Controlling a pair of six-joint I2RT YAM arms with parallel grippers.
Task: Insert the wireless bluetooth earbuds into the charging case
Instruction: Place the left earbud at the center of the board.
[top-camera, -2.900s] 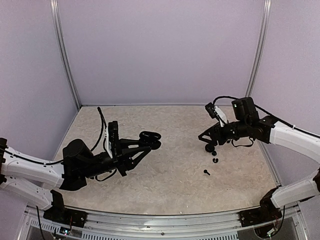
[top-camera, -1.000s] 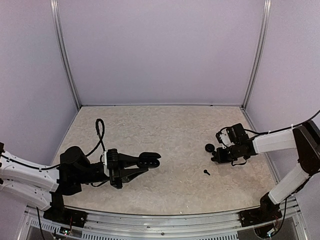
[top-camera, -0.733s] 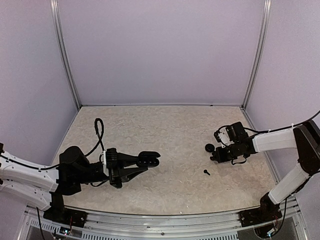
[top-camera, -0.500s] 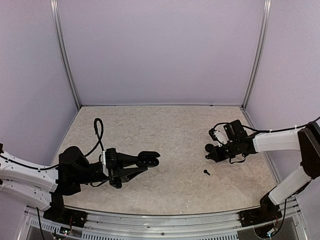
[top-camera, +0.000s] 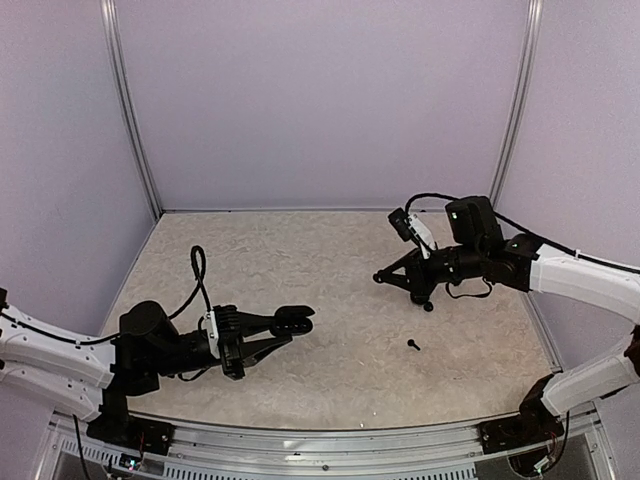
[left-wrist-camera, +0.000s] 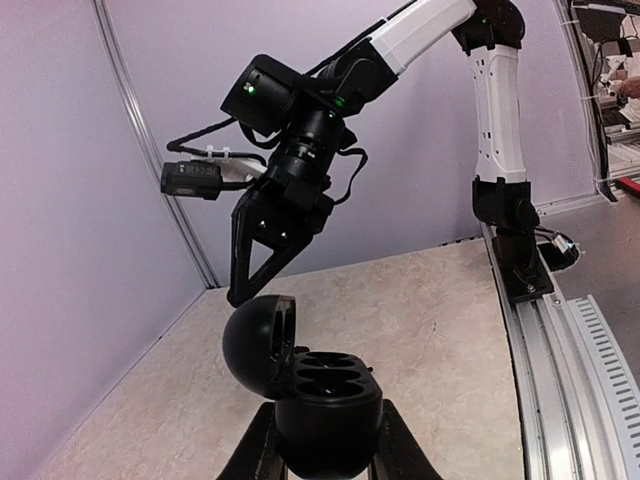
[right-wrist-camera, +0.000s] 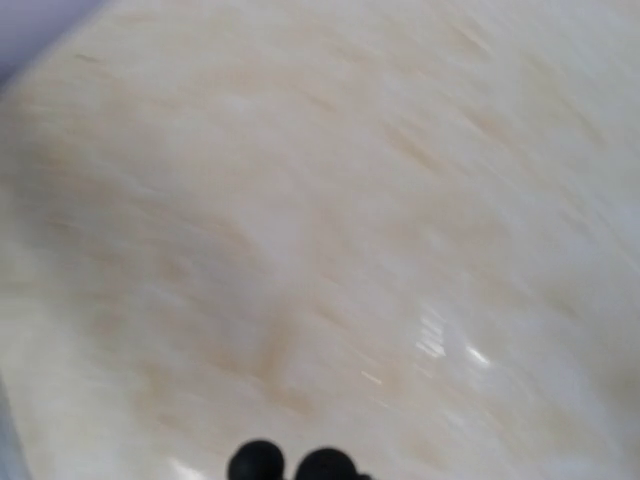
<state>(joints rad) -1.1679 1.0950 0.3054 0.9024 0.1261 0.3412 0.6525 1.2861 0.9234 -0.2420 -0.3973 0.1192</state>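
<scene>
Jaws of my left gripper (top-camera: 284, 327) are clamped on the charging case (top-camera: 297, 320) in the overhead view, at the near left of the table (top-camera: 330, 250), with the case's lid swung open. My right gripper (top-camera: 381, 278) hangs above the table at the right, its tip pointing left toward the middle, well apart from the case. One earbud (top-camera: 412, 345) lies loose on the table, nearer than the right gripper and a little to its right. A small dark blob (top-camera: 428, 305) shows just below that gripper's body; I cannot tell whether it is the second earbud or part of my own tool. From the left wrist, the case (left-wrist-camera: 325, 410) sits upright between my two fingers (left-wrist-camera: 256, 452), which press its sides. The lid (left-wrist-camera: 258, 335) leans back to the left, and both wells (left-wrist-camera: 330, 366) are empty. Beyond it my right gripper (left-wrist-camera: 238, 293) points down, its fingers drawn together to a narrow tip, and I cannot tell whether anything is pinched there. From the right wrist all is blurred: pale table (right-wrist-camera: 330, 200) fills the view, and two dark rounded shapes (right-wrist-camera: 256, 462) sit side by side at the bottom edge, too smeared to name.
</scene>
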